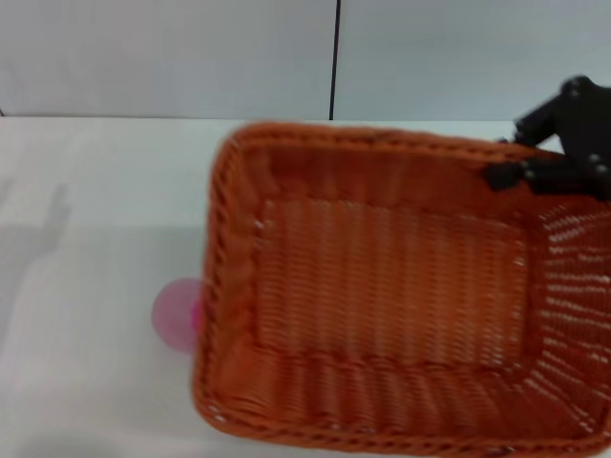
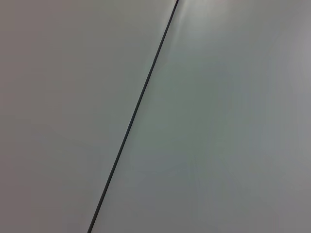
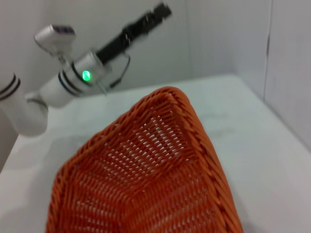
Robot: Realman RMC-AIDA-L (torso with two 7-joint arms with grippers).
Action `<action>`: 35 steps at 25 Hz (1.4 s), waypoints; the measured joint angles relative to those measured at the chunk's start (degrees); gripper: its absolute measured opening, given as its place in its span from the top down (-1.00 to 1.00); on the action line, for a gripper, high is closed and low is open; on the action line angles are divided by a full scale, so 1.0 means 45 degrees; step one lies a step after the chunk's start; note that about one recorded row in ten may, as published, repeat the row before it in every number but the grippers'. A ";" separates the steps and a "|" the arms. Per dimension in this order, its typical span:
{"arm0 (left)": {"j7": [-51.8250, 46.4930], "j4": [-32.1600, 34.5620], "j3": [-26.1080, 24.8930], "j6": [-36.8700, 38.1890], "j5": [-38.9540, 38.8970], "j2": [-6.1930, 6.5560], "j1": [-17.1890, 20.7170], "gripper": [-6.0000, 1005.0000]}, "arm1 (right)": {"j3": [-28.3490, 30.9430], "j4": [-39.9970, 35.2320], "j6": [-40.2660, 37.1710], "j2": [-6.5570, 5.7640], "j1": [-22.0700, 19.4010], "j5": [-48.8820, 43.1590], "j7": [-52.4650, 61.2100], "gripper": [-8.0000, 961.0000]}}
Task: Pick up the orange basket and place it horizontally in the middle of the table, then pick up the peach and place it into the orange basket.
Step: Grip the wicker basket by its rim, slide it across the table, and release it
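Observation:
The orange basket [image 1: 382, 286] fills most of the head view, open side up and tilted, and looks lifted off the white table [image 1: 95, 191]. My right gripper [image 1: 511, 172] is at its far right rim, shut on the braided edge. The right wrist view shows the basket's [image 3: 146, 179] woven inside and one corner close up. The pink peach [image 1: 175, 313] lies on the table just left of the basket, partly hidden by its wall. My left arm is raised off to the side, and its gripper [image 3: 156, 13] is held high, away from the basket.
A grey wall with a dark vertical seam [image 1: 335, 57] stands behind the table's far edge. The left wrist view shows only that wall and seam [image 2: 136, 111]. Bare tabletop lies left of the peach.

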 joint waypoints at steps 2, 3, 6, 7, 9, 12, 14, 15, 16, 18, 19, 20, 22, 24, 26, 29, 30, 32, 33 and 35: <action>0.0000 0.0031 0.0009 0.0034 0.0000 0.0000 -0.0038 -0.52 | -0.0015 0.0443 -0.0321 -0.0246 0.0173 -0.0843 0.0217 0.65; 0.0000 0.0032 0.0022 0.0052 0.0000 0.0000 -0.0059 -0.52 | -0.0015 0.0443 -0.0321 -0.0246 0.0173 -0.0843 0.0217 0.65; 0.0000 0.0032 0.0067 0.0089 0.0001 0.0000 -0.0124 -0.52 | -0.0084 0.1357 -0.0345 -0.0220 0.0629 -0.2009 0.0207 0.65; 0.0000 0.0032 0.0086 0.0097 0.0000 0.0000 -0.0156 -0.52 | -0.0100 0.1995 -0.0064 -0.0056 0.0960 -0.2779 0.0028 0.65; 0.0000 0.0031 0.0094 0.0098 0.0000 0.0000 -0.0170 -0.52 | -0.0102 0.2299 0.0201 0.0054 0.1095 -0.3095 -0.0099 0.65; 0.0000 0.0019 0.0098 0.0100 0.0000 0.0000 -0.0183 -0.52 | -0.0140 0.3088 0.1183 0.0450 0.1478 -0.3651 -0.0561 0.65; 0.0000 0.0011 0.0099 0.0098 0.0000 0.0000 -0.0184 -0.52 | -0.0179 0.3214 0.1458 0.0528 0.1544 -0.3716 -0.0639 0.65; 0.0000 0.0007 0.0099 0.0097 0.0000 0.0000 -0.0186 -0.52 | -0.0230 0.3320 0.1697 0.0611 0.1620 -0.3770 -0.0701 0.65; 0.0000 0.0002 0.0099 0.0094 0.0000 0.0000 -0.0188 -0.52 | -0.0299 0.3416 0.1934 0.0685 0.1678 -0.3823 -0.0744 0.65; 0.0000 -0.0002 0.0098 0.0080 0.0000 0.0000 -0.0188 -0.52 | -0.0478 0.3520 0.2361 0.0783 0.1798 -0.3914 -0.0777 0.65; 0.0000 -0.0003 0.0099 0.0061 0.0000 0.0000 -0.0188 -0.52 | -0.0580 0.3536 0.2504 0.0808 0.1839 -0.3943 -0.0786 0.65; 0.0000 -0.0003 0.0098 0.0048 0.0000 0.0000 -0.0188 -0.52 | -0.0676 0.3549 0.2670 0.0834 0.1892 -0.3959 -0.0790 0.65; 0.0000 0.0000 0.0099 0.0031 0.0000 0.0000 -0.0189 -0.52 | -0.0855 0.3591 0.3044 0.0907 0.2063 -0.3976 -0.0763 0.65; 0.0000 0.0005 0.0099 0.0030 0.0000 0.0000 -0.0189 -0.52 | -0.0886 0.3610 0.3143 0.0926 0.2128 -0.3981 -0.0720 0.65; 0.0000 0.0014 0.0098 0.0037 0.0000 0.0000 -0.0188 -0.52 | -0.0926 0.3638 0.3358 0.0966 0.2264 -0.3987 -0.0625 0.65; 0.0000 0.0019 0.0098 0.0052 0.0000 0.0000 -0.0189 -0.52 | -0.0928 0.3600 0.3839 0.1075 0.2399 -0.3992 -0.0554 0.55; 0.0000 0.0020 0.0098 0.0052 0.0000 0.0000 -0.0189 -0.52 | -0.0928 0.3591 0.3943 0.1094 0.2441 -0.3993 -0.0546 0.50; 0.0000 0.0024 0.0099 0.0047 0.0000 0.0000 -0.0176 -0.52 | -0.0926 0.3488 0.4141 0.1136 0.2532 -0.3993 -0.0528 0.40; 0.0000 0.0024 0.0099 0.0047 0.0000 0.0000 -0.0176 -0.52 | -0.0926 0.3488 0.4141 0.1136 0.2532 -0.3993 -0.0528 0.35; 0.0000 0.0025 0.0098 0.0039 0.0000 0.0000 -0.0150 -0.52 | -0.0880 0.3257 0.4299 0.1214 0.2470 -0.3993 -0.0523 0.27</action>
